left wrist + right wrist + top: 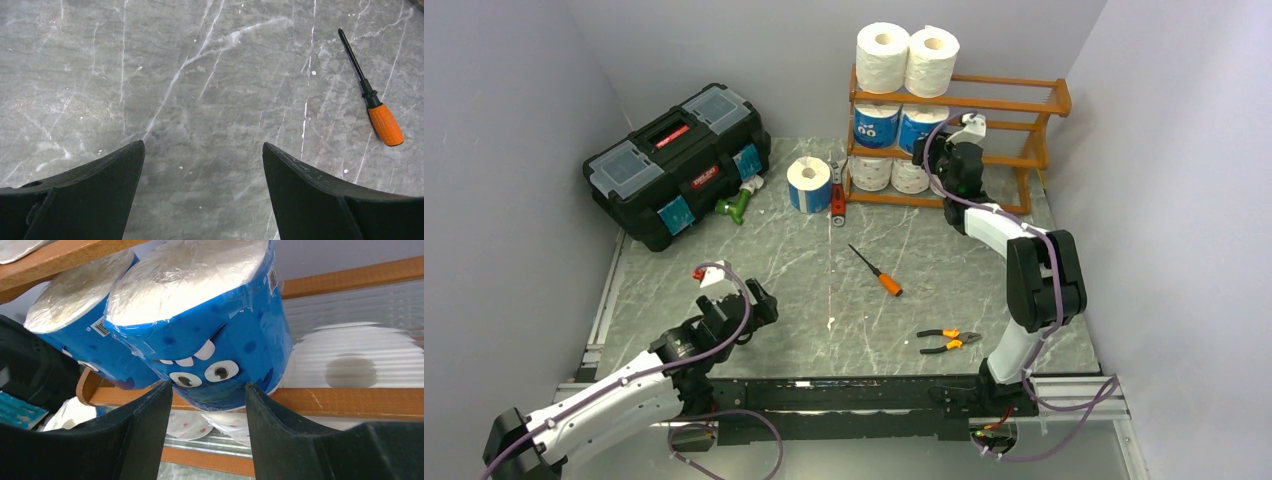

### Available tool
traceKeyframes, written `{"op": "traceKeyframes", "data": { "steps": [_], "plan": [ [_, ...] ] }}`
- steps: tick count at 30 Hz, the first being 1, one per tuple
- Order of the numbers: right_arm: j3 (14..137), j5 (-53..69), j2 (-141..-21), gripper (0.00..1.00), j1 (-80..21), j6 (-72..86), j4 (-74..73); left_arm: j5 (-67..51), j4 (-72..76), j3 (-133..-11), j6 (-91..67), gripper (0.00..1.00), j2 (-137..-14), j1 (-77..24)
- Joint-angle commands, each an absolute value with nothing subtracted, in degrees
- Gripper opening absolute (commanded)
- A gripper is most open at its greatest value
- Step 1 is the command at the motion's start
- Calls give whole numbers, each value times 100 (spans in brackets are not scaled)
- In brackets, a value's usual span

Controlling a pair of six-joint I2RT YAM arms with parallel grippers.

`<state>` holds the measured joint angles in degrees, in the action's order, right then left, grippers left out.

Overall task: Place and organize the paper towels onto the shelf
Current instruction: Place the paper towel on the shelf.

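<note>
The orange-brown shelf (pixel 1024 100) stands at the back right. Two white paper towels (pixel 882 57) sit on its top tier, two blue ones (pixel 876 125) on the middle tier and two white ones (pixel 871 172) on the bottom tier. A further blue roll (pixel 809 185) stands on the table left of the shelf. My right gripper (pixel 936 150) is at the middle tier. In the right wrist view it (pixel 209 385) stands open, its tips at the lower edge of a blue roll with cartoon eyes (pixel 210 330) resting on the slat. My left gripper (pixel 754 303) (pixel 203 145) hangs open and empty over bare table.
A black toolbox (pixel 679 160) lies at the back left with a green tool (pixel 736 205) beside it. A red tool (pixel 837 200) lies by the shelf's left foot. An orange-handled screwdriver (pixel 876 272) (pixel 372 100) lies mid-table, and pliers (pixel 949 342) lie near the front edge.
</note>
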<state>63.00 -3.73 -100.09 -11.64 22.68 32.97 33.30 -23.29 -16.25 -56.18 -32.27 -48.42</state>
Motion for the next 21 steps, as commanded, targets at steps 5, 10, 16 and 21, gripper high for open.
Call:
{"op": "traceKeyframes", "data": {
  "steps": [5, 10, 16, 21],
  "plan": [
    [6669, -316, -10172, 58, -1135, 2241, 3428, 3509, -2118, -1881, -5493, 94, -3311, -4825],
    [6803, -328, -10278, 57, -1123, 2224, 3337, 3513, -2118, -1864, -5511, 94, -3297, -4829],
    [6893, -342, -10381, 57, -1111, 2224, 3295, 3515, -2169, -1852, -5571, 94, -3264, -4830],
    [6910, -347, -10422, 57, -1114, 2232, 3297, 3517, -2160, -1836, -5571, 94, -3241, -4830]
  ]
}}
